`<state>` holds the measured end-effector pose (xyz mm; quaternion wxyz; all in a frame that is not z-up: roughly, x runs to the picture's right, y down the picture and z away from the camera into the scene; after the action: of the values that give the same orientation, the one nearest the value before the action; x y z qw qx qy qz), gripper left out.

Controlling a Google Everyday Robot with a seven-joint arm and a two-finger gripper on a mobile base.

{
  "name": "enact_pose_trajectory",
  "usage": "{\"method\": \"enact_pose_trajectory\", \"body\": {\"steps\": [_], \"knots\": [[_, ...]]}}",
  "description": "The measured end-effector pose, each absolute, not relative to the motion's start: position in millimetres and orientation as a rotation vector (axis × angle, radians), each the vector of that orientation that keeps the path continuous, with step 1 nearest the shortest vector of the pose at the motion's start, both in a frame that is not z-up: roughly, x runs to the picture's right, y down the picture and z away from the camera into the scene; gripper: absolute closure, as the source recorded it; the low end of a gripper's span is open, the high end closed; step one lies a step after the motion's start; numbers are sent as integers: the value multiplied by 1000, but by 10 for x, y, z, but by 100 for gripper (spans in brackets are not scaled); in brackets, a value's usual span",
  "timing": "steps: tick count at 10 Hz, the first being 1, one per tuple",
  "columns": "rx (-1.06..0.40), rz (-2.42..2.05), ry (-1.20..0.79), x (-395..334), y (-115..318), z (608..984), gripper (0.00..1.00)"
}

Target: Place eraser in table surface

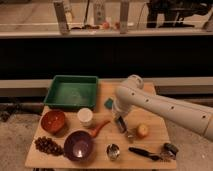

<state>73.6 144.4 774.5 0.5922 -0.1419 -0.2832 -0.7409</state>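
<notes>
My white arm reaches in from the right and bends down over the middle of the table surface (150, 115). My gripper (120, 121) points down there, right of the white cup (85, 116). It is shut on the eraser (121, 125), a small grey oblong block that hangs tilted at its tip. The eraser is at or just above the tan wood; I cannot tell whether it touches. The green sponge (108, 103) lies just behind the gripper.
A green tray (72, 91) stands at the back left. In front lie a red-brown bowl (53, 120), grapes (47, 145), a purple bowl (78, 145), an orange carrot-like piece (100, 128), a metal cup (113, 151), a yellow fruit (143, 130) and a black-handled tool (145, 152).
</notes>
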Motion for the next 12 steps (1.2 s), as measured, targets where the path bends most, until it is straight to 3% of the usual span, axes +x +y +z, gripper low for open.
{"method": "enact_pose_trajectory", "body": {"steps": [9, 12], "knots": [[-359, -1713, -731, 670, 1774, 8049, 99], [-351, -1690, -772, 611, 1914, 8128, 75]]}}
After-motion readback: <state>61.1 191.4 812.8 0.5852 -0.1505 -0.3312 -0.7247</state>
